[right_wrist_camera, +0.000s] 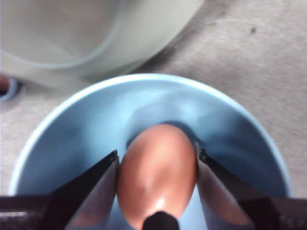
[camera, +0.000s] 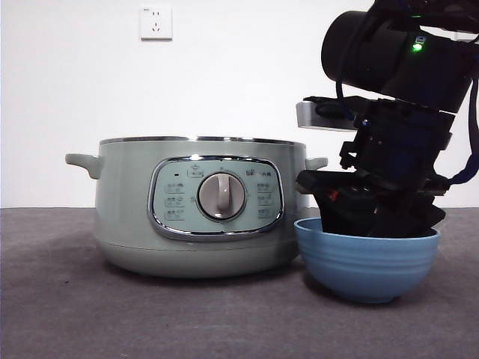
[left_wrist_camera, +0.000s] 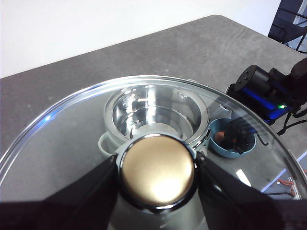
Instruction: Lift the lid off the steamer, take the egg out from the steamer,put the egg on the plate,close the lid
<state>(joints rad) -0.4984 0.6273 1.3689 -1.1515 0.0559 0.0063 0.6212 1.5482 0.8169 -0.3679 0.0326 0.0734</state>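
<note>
Both jaws clamped: right gripper (right_wrist_camera: pixel 157 191) egg (right_wrist_camera: pixel 157 177), left gripper (left_wrist_camera: pixel 157 175) lid (left_wrist_camera: pixel 72 129)

The table (camera: pixel 60 314) has a dark grey top, kind of felt-like and a bit mottled, and it runs back to a plain white wall. Two things sit directly on it. The steamer (camera: pixel 135 224) is left of centre in the front view, open on top, dial panel facing the camera. The plate (camera: pixel 367 265), really a little blue ridged bowl, stands just beside it on the right, almost touching its side. From the left wrist view the table's far corner looks rounded.
</note>
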